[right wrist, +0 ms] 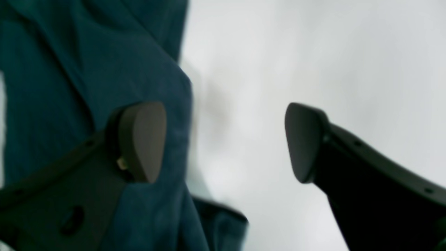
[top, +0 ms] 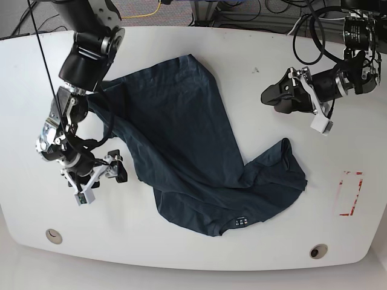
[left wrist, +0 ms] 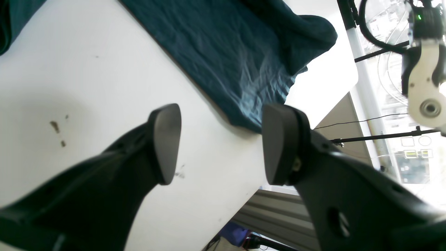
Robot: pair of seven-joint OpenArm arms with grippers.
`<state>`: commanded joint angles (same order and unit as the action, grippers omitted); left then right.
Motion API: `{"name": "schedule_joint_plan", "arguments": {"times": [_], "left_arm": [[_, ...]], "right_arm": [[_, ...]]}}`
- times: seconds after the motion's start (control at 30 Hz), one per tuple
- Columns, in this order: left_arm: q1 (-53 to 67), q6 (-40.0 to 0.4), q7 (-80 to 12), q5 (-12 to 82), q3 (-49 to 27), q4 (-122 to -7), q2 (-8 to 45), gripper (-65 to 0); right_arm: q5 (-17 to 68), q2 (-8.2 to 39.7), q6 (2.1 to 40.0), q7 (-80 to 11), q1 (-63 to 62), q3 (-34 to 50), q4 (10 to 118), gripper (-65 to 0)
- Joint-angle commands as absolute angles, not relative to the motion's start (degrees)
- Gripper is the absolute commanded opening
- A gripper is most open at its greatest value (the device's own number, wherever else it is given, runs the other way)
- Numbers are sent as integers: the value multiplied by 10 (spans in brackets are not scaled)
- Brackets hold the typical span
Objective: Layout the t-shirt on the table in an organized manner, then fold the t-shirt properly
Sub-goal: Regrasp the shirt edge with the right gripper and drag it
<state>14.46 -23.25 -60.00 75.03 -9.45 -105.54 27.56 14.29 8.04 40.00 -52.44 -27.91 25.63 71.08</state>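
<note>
The dark navy t-shirt lies crumpled and partly spread across the middle of the white table, its neck label near the front edge. My right gripper is open at the shirt's left edge. In the right wrist view one finger is over the t-shirt and the other is over the bare table. My left gripper hovers open and holds nothing, away from the cloth, at the back right. In the left wrist view the t-shirt lies beyond the left gripper on the table.
Two round grommet holes sit near the front edge. A red tape rectangle marks the right side. Cables run behind the table's back edge. The table edge shows close to the left gripper.
</note>
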Motion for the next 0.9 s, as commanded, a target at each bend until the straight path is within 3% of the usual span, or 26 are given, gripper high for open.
{"name": "schedule_joint_plan", "arguments": {"times": [0.43, 0.8, 0.9], "left_arm": [[145, -233, -600, 750, -95, -1055, 275, -311], [145, -233, -600, 749, -95, -1055, 275, -311], [145, -233, -600, 749, -95, -1055, 275, -311]], "right_arm": [[142, 79, 400, -441, -335, 255, 503, -140], [142, 62, 400, -434, -322, 255, 458, -141], [142, 61, 400, -434, -313, 255, 458, -182]]}}
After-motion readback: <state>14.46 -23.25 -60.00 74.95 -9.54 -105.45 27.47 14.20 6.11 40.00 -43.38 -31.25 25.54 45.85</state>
